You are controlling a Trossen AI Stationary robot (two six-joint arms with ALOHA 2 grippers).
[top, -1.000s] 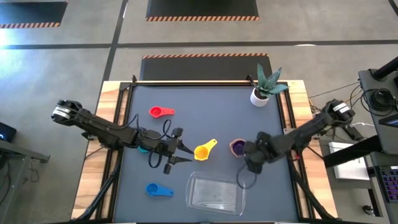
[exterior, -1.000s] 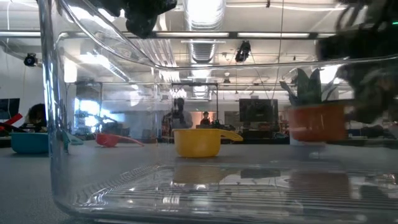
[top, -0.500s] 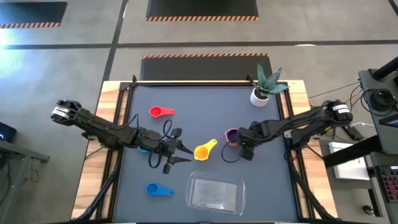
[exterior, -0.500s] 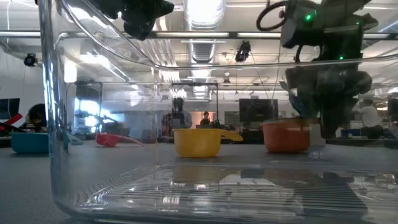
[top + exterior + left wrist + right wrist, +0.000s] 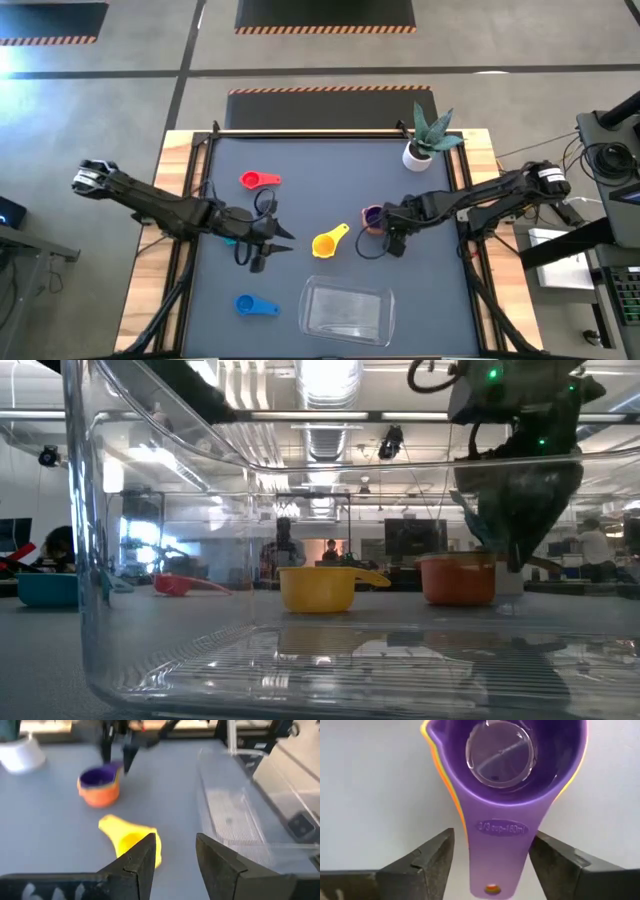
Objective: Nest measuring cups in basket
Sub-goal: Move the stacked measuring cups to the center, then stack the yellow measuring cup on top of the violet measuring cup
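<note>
A purple measuring cup (image 5: 507, 755) sits nested in an orange one (image 5: 458, 580) on the mat, right of centre. My right gripper (image 5: 490, 862) is open and points down. Its fingers stand on either side of the purple handle (image 5: 497, 850) without touching it. A yellow cup (image 5: 328, 241) stands at the centre, with my left gripper (image 5: 278, 238) open just to its left and holding nothing. A red cup (image 5: 258, 180) lies at the far left, a blue one (image 5: 255, 305) at the near left and a teal one (image 5: 45, 588) under the left arm. The clear basket (image 5: 347, 312) rests near the front edge.
A white pot with a spiky plant (image 5: 420, 150) stands at the far right corner of the mat. Bare mat lies between the yellow cup and the basket. Wooden table edges and black rails (image 5: 190, 200) frame the mat. People sit in the room beyond the table.
My right gripper has carried the nested purple and orange cups toward the far edge and a little leftward. It has set them on the mat and opened, letting go of the handle. My left gripper has drawn back slightly toward the table's left, away from the yellow cup.
</note>
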